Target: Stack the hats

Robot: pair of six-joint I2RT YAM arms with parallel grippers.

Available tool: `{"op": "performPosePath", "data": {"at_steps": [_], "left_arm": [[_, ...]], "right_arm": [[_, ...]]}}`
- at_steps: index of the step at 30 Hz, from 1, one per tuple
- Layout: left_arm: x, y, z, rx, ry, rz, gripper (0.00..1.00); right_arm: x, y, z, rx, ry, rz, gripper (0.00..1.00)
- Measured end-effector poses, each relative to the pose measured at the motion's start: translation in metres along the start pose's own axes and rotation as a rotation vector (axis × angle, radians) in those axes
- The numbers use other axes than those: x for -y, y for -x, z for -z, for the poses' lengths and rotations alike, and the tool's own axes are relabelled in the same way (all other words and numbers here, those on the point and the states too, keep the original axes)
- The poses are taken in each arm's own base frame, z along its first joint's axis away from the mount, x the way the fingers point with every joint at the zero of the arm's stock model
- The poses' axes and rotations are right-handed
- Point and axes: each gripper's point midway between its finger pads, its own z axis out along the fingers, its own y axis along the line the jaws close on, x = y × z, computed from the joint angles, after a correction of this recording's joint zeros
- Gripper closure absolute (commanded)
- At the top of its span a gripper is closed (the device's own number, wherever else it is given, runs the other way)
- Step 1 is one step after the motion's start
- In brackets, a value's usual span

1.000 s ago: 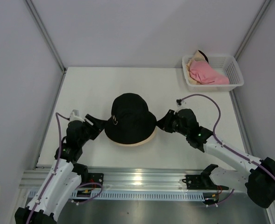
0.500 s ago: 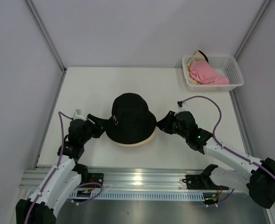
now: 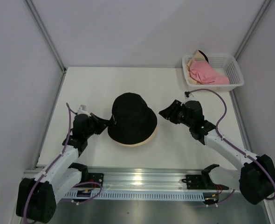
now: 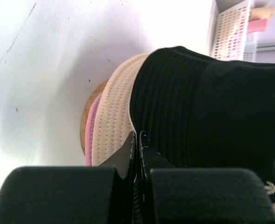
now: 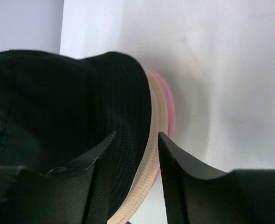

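Observation:
A black hat [image 3: 130, 119] tops a stack in the middle of the table, with a pale peach brim [image 3: 144, 141] showing under it. The left wrist view shows black [image 4: 198, 102] over peach [image 4: 116, 112] over a pink rim [image 4: 93, 128]. My left gripper [image 3: 107, 123] sits at the stack's left edge, its jaws shut [image 4: 137, 137] on the edge of the black brim. My right gripper [image 3: 163, 113] is open, just off the stack's right side. Between its fingers [image 5: 136, 136] I see the black [image 5: 58, 102], peach [image 5: 152, 140] and pink brims. Another pink hat [image 3: 206, 73] lies in the basket.
A white lattice basket [image 3: 235, 70] stands at the back right corner and also shows in the left wrist view [image 4: 230, 32]. A brown wooden stand [image 4: 85, 119] peeks out under the stack. Grey walls close in the table on three sides.
My left gripper has gone from open to shut beside the stack. My right gripper has opened wider and drawn back up and away from the brim.

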Motion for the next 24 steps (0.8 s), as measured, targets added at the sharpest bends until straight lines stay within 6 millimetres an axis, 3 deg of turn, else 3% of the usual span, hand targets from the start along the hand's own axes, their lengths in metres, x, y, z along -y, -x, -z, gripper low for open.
{"op": "performPosePath", "data": {"at_steps": [7,13,20,24], "left_arm": [[0.01,0.012,-0.031,-0.032,0.009,-0.141,0.99],[0.034,0.032,-0.058,-0.031,-0.025,-0.26,0.99],[0.042,0.038,-0.075,-0.037,-0.051,-0.324,0.99],[0.043,0.036,-0.08,-0.053,-0.068,-0.338,0.99]], "right_arm": [[-0.008,-0.017,-0.011,-0.072,0.088,-0.005,0.55],[-0.016,-0.013,-0.012,-0.052,0.126,-0.004,0.53],[-0.016,-0.009,-0.017,-0.028,0.136,-0.007,0.48],[-0.006,-0.018,-0.025,-0.039,0.13,-0.01,0.48]]}}
